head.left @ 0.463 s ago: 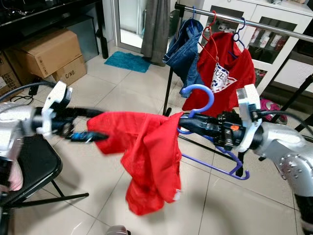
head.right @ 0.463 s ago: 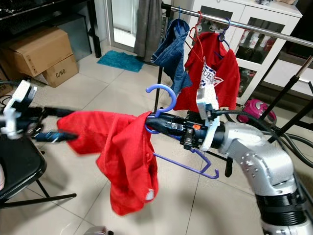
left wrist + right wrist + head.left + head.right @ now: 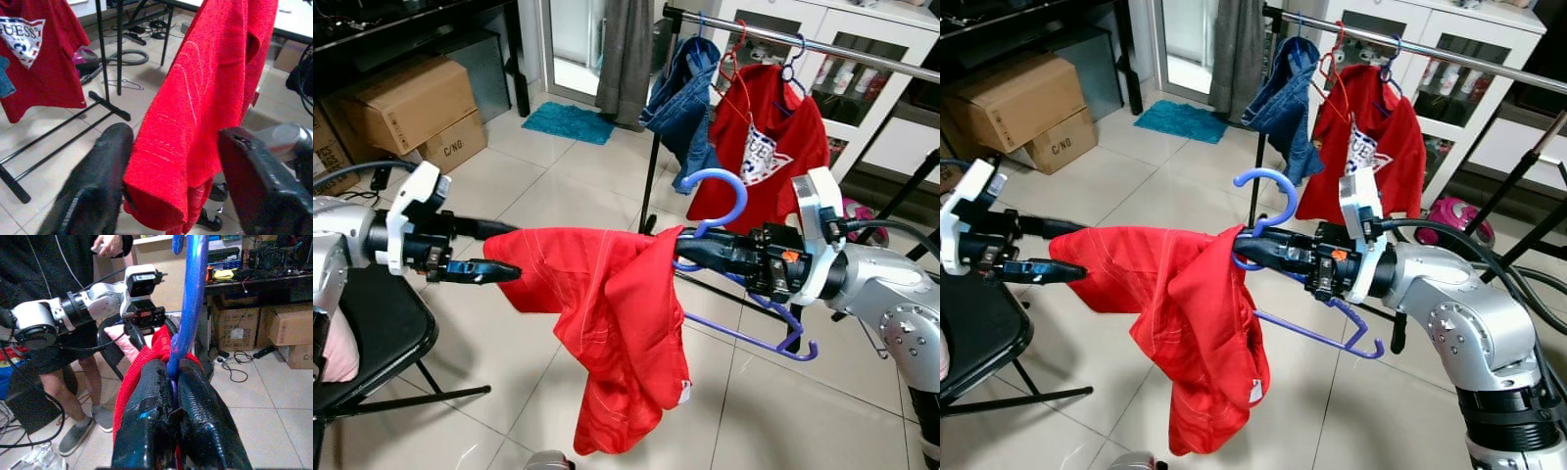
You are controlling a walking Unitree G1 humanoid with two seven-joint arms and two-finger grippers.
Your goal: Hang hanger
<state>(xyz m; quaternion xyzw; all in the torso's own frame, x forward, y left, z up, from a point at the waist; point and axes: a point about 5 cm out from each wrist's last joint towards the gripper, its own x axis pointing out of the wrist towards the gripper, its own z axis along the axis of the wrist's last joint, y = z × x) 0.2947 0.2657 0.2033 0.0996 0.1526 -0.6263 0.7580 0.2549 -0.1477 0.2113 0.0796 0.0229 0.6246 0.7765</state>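
The right gripper point(image 3: 1246, 247) is clenched on the neck of a blue-purple plastic hanger point(image 3: 1268, 211), its two black fingers point(image 3: 146, 416) pressed together around the stem just below the hook; the hook curls up toward twelve o'clock, while the hanger's lower bar point(image 3: 744, 338) slants down toward five o'clock beneath the silver right arm; a bright red cloth shirt point(image 3: 617, 323) is draped over the hanger at the fingertips and hangs in folds toward six o'clock, well above the pale tiled floor point(image 3: 509, 196); the left gripper point(image 3: 504, 257), at nine o'clock from the shirt, has its fingers spread with the shirt's edge between them; in the left wrist view the cloth touches one finger point(image 3: 93, 181) and stands apart from the other, so it is released rather than pinching; a black metal clothes rail point(image 3: 822, 44) stands at one o'clock, carrying a blue denim garment point(image 3: 680, 88) and a red printed T-shirt point(image 3: 764, 147) on their own hangers; brown cardboard boxes point(image 3: 406, 103) sit at ten o'clock; a black folding chair point(image 3: 372, 333) stands at eight o'clock; a person in dark clothes point(image 3: 54, 264) stands behind the left arm in the right wrist view.
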